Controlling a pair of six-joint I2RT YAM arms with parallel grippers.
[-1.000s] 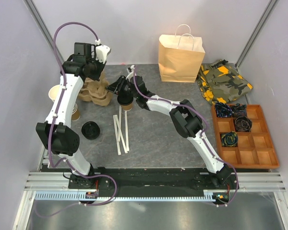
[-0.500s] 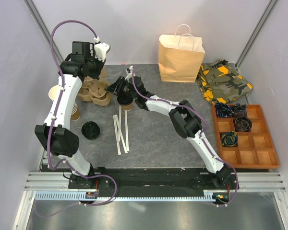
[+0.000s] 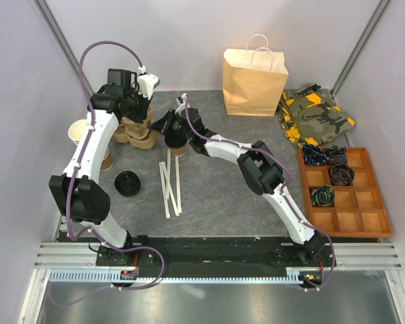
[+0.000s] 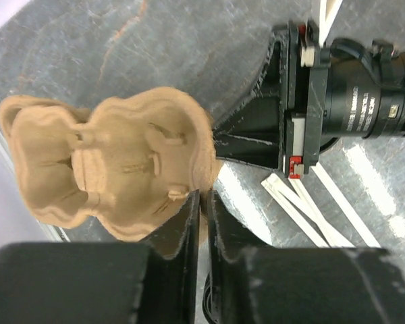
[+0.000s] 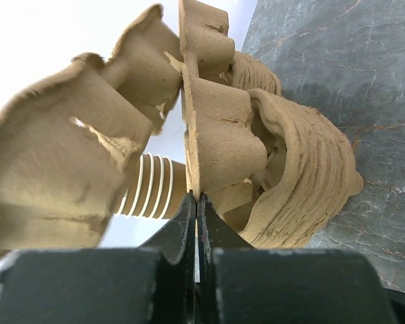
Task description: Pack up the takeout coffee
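- At the carrier stack point(image 3: 138, 131), the right jaws have just snapped together on the thin rim of the top carrier point(image 5: 219, 145).
- The left jaws, tight a second ago, now show a slit; whether they grip, we cannot tell.
- The takeout coffee point(image 3: 179, 148) stands on the desk point(image 3: 216, 196) just right of the stack, unpacked; we judge a carrier is being freed for it.
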